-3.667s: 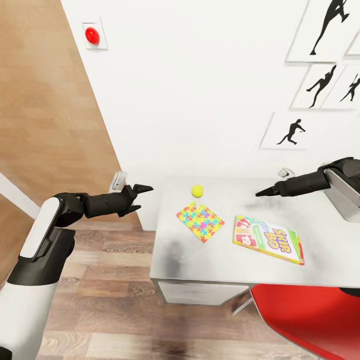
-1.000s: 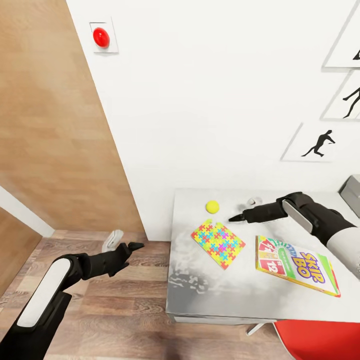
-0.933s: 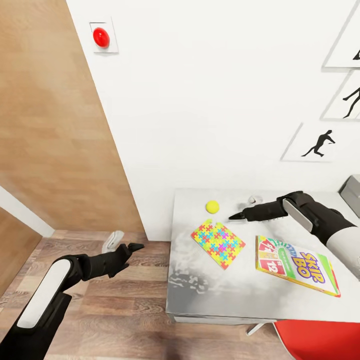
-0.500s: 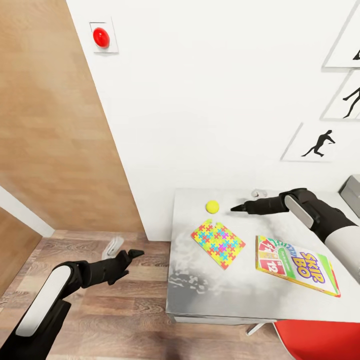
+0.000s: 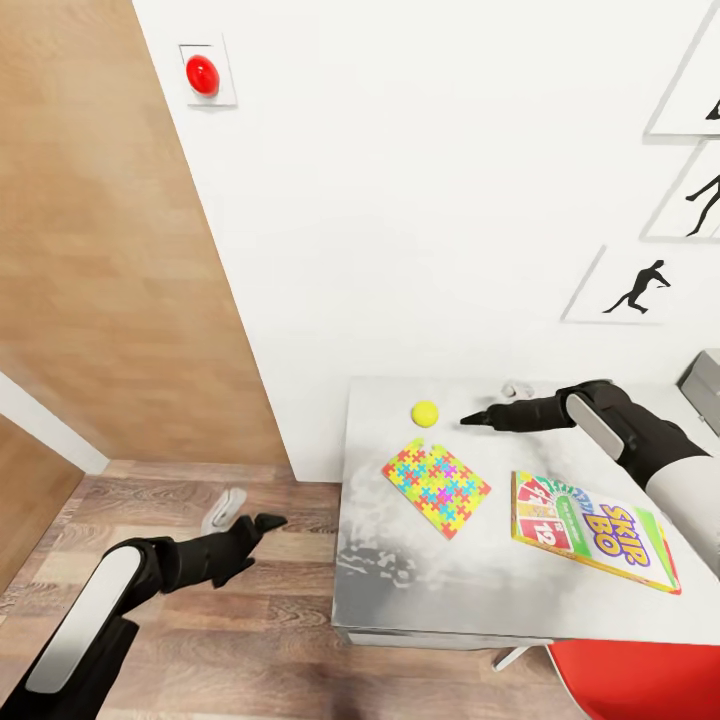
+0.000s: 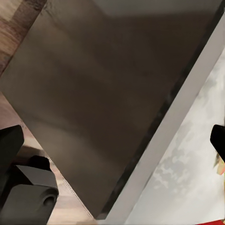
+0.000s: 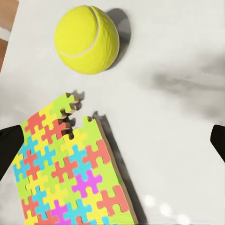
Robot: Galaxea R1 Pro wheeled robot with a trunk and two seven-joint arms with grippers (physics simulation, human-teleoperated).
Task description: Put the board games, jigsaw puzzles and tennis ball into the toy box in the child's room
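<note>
Left of the surface (image 5: 600, 395), our left pincer (image 5: 268, 521) hangs over the wood floor (image 5: 250, 630), spread wide and empty. On the surface lie the tennis ball (image 5: 425, 412), a jigsaw puzzle (image 5: 437, 486) just beside it, and the SKIP BO box (image 5: 590, 530). Our right pincer (image 5: 470, 418) points at the ball, parted, gripping nothing. The toy box (image 5: 705, 380) is fully in the head view.
</note>
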